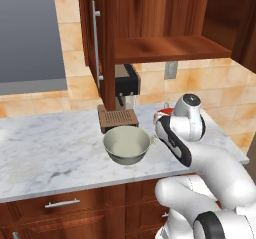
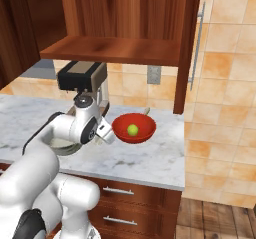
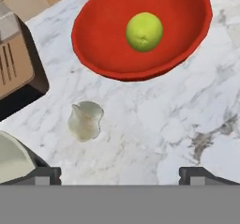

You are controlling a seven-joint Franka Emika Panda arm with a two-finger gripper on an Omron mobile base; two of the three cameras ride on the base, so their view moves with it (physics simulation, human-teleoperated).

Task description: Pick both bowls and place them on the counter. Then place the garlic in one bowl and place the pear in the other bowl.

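**Garlic sitting on the marble, pear resting in the red bowl**

Two small dark fingertips [image 3: 44, 175] of the gripper [image 3: 120, 175] are standing wide apart at the bottom of the hand view, holding nothing and touching nothing. Between and just above them the tiny pale whitish-tan garlic bulb [image 3: 85, 120] is lying on the white grey-veined marble counter [image 3: 187, 115], on its own patch of stone, apart from both bowls.

Beyond the garlic the shallow glossy red bowl [image 3: 108, 40] is sitting upright on the counter, and the small round yellow-green pear [image 3: 144, 31] is resting inside it, near the middle. The right base view is showing the same pairing, with the pear [image 2: 132, 129] in the red bowl [image 2: 142, 124] just to the right of the white robot hand.

At the lower left corner of the hand view the rim of the deep grey-beige bowl with the cream inside [image 3: 11, 160] is peeking in. In the left base view this bowl [image 1: 127, 144] is standing upright on the counter [image 1: 50, 153] near its front edge, with nothing showing inside it, just in front of a brown slatted box-shaped appliance [image 1: 118, 119].

Above the counter a reddish-brown wooden shelf [image 2: 115, 49] is hanging inside an open cabinet, and tan tiles are covering the wall behind.
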